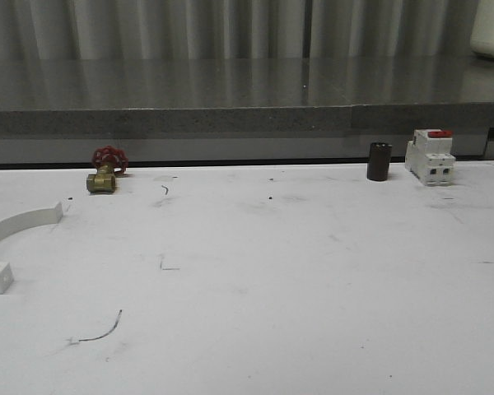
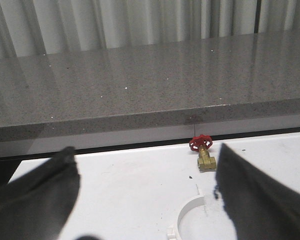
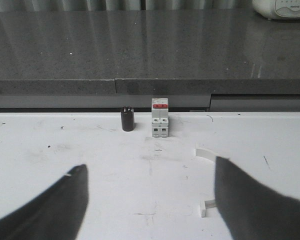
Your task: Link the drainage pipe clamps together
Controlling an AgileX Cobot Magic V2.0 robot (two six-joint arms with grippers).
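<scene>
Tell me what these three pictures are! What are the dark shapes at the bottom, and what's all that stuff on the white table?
A robot with two arms took them. One camera looks forward over the white table. The others sit on each wrist, so the dark shapes are the fingers of the left gripper and right gripper, both open and holding nothing. On the table lie a brass valve with a red wheel, a dark cylinder, a white-and-red circuit breaker, one white half-ring clamp at the left, and another clamp partly hidden at the right.

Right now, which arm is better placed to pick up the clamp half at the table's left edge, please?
Left. That drainage pipe clamp half lies at the table's left edge, and the left wrist view shows it between the open jaws of the left gripper.
</scene>
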